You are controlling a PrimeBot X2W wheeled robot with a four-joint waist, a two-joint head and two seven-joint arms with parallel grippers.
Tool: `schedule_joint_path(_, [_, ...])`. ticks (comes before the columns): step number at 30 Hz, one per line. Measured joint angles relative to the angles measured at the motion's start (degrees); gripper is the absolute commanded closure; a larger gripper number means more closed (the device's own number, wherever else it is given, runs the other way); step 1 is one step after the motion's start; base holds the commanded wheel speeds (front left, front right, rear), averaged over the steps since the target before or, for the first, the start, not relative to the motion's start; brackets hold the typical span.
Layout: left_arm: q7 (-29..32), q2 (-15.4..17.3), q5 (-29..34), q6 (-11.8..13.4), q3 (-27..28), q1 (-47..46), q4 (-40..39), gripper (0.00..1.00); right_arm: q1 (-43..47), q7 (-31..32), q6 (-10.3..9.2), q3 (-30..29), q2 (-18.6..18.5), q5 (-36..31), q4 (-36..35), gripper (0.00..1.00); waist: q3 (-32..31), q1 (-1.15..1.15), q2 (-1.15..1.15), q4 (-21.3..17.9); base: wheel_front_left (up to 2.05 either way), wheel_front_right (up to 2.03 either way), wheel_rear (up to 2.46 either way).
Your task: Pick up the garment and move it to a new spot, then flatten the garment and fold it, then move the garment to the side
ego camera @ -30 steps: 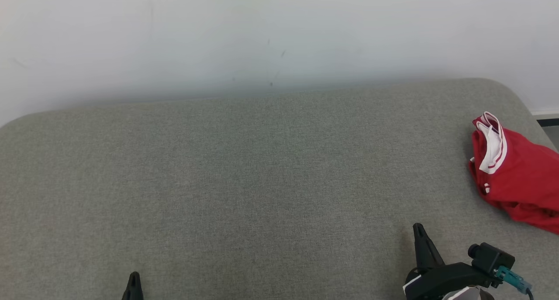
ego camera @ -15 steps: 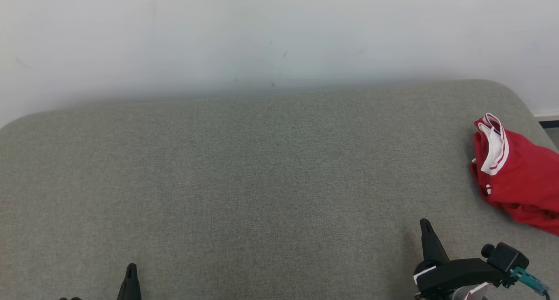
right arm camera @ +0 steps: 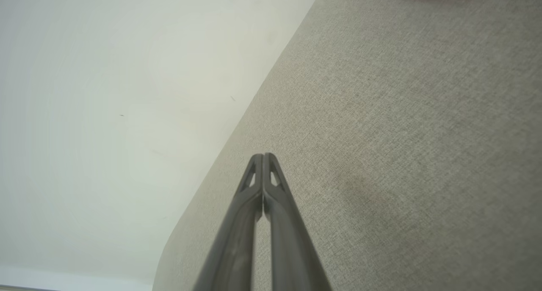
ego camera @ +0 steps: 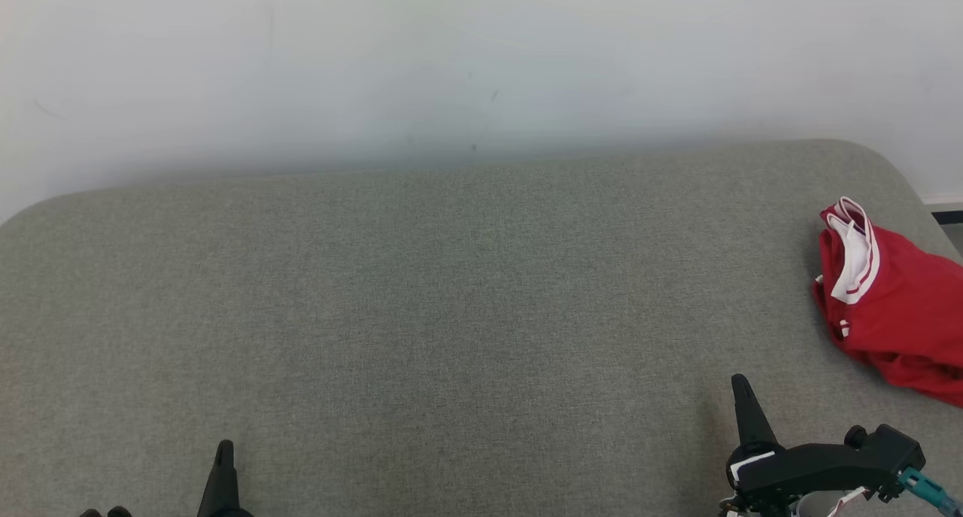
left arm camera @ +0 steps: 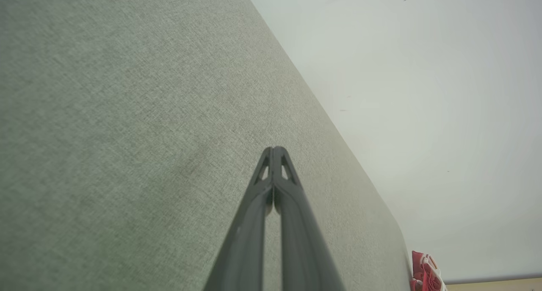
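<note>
Head view is showing the red garment [ego camera: 895, 314] lying bunched at the table's [ego camera: 451, 314] right edge; left fingers [ego camera: 223, 479] and right fingers [ego camera: 748, 415] are sitting closed, empty, seemingly parked clear of it.

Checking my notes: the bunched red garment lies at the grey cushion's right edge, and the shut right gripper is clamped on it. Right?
No. The head view shows the right gripper shut on nothing, apart from the red garment; the rest holds.

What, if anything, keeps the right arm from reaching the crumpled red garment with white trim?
Nothing visible, so probably yes: only bare grey fabric surface lies between the shut right tool and the crumpled red garment with white trim, further right.
</note>
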Motion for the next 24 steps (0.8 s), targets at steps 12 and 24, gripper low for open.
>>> schedule_joint_path(12, [1.8, 0.0, -7.4, -0.5, 0.5, -0.8, -0.7, 1.0, 0.2, 1.8, 0.0, -0.7, 0.0, 7.9, -1.6, 1.0, -0.1, 0.0, 0.0, 0.3, 0.0, 0.0, 0.0])
schedule_joint_path(24, [3.7, 0.0, -14.2, -1.0, 1.1, -1.7, -1.3, 1.0, 0.3, 3.5, 0.0, -1.4, 0.0, 14.9, -3.0, 1.0, -0.2, 0.0, 0.0, 0.5, 0.0, 0.0, 0.0])
